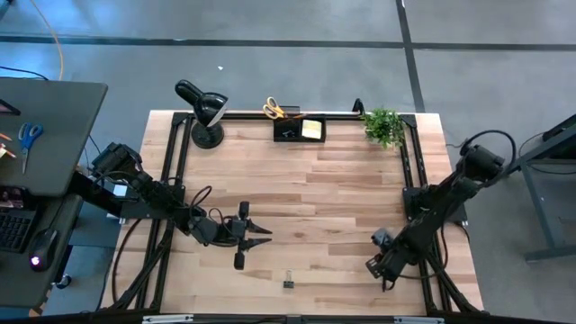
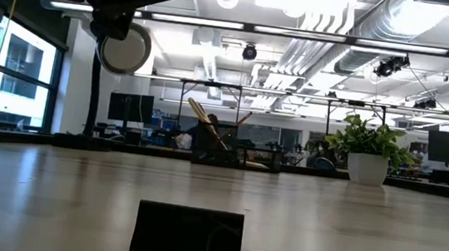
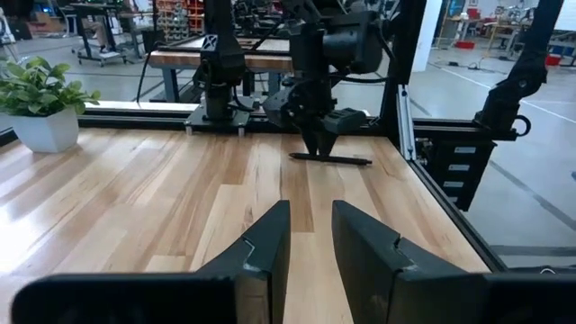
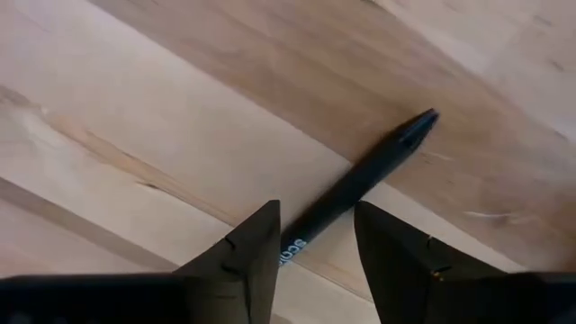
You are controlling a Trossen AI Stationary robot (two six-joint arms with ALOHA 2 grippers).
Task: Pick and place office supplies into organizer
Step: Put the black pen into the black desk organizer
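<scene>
A small black binder clip [image 2: 187, 234] is seen nearest the table-level camera, lying alone on the light wooden tabletop [image 1: 342, 189] close to its near edge, between the two arms and untouched by either. A little farther in, at the near right corner, the right gripper [image 4: 315, 247] is held low over a slim black pen [image 4: 360, 184] that lies flat on the wood; its two dark fingers are parted to either side of the pen's near end, and whether they are touching it cannot be told. On the left of the table, the left gripper [image 3: 310, 238] hangs above bare wood with a narrow gap between its fingers and nothing held. At the far edge stands the small black rectangular organizer [image 1: 299, 130], with a yellow sticky-note pad [image 1: 313, 130] already inside and yellow-handled scissors [image 1: 273, 110] standing in its left end; a black desk lamp [image 1: 203, 112] and a small green potted plant [image 1: 385, 126] flank it. The pen seems to be the item in hand. Since it lies at a slant to the fingers and is caught near one end, it could be rolled aside as they close, or could droop and slip out during the long carry to the organizer.
</scene>
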